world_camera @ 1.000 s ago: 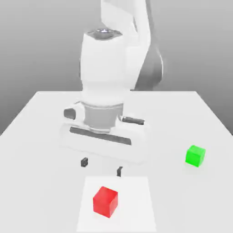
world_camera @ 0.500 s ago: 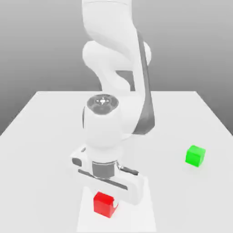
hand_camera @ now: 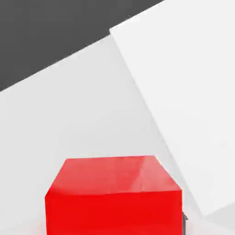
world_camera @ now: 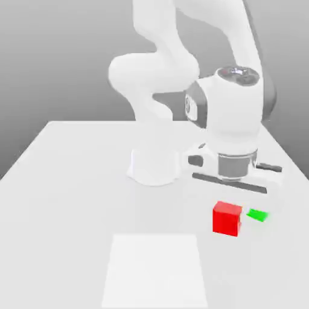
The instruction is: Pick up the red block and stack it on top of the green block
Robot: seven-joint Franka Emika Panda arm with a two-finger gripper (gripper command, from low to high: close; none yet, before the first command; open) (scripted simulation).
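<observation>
Item: small, smooth, bright red cube, the red block, seen in the lower right of the exterior view, directly beneath the white hand body of the arm and raised off the surface; it hangs under the two-finger gripper, whose fingers are drawn in tight against the cube's sides, pinching it. In the hand view the same red block sits in the lower middle of the frame, top face glossy, a dark sliver of one finger touching its side at the lower right edge. Item: small, smooth, bright green cube, the green block, lower right of the exterior view, just beside the red block on the exterior view's right and partly hidden behind the hand, so that only a narrow green wedge appears; the two are apart, and whether the red one is already over it cannot be told. Item: white Franka arm, rising from its round base in the middle of the frame and arching across the upper right to the hand. Item: pale grey flat table, spanning the lower half of the exterior view. Item: lighter white square patch on the table, lower centre, well apart from both cubes.
</observation>
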